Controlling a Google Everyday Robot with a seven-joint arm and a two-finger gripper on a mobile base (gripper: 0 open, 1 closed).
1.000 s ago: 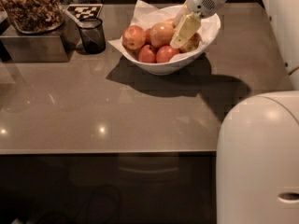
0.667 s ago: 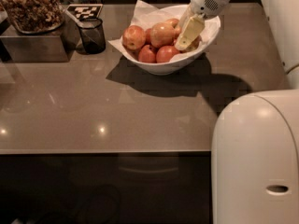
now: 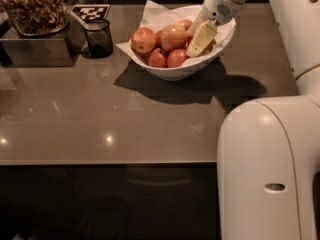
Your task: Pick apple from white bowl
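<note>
A white bowl [image 3: 175,73] lined with crumpled white paper stands on the grey counter at the back. Several red-orange apples lie in it; the topmost apple [image 3: 173,36] has a pale yellow patch. Another apple [image 3: 143,40] sits at the left of the pile. My gripper [image 3: 201,40] reaches down from the upper right into the right side of the bowl, right beside the topmost apple. One pale yellow finger [image 3: 201,38] shows against the apples. The right part of the bowl is hidden behind the gripper.
A small dark see-through cup [image 3: 98,37] stands left of the bowl. A clear jar of brown snacks [image 3: 32,11] on a grey metal box is at the far left. A black-and-white marker tag [image 3: 90,11] lies behind the cup. My white arm body [image 3: 270,169] fills the lower right.
The gripper has shifted slightly within the right side of the bowl and stays low among the apples. The view has not moved; the apples lie as before.
</note>
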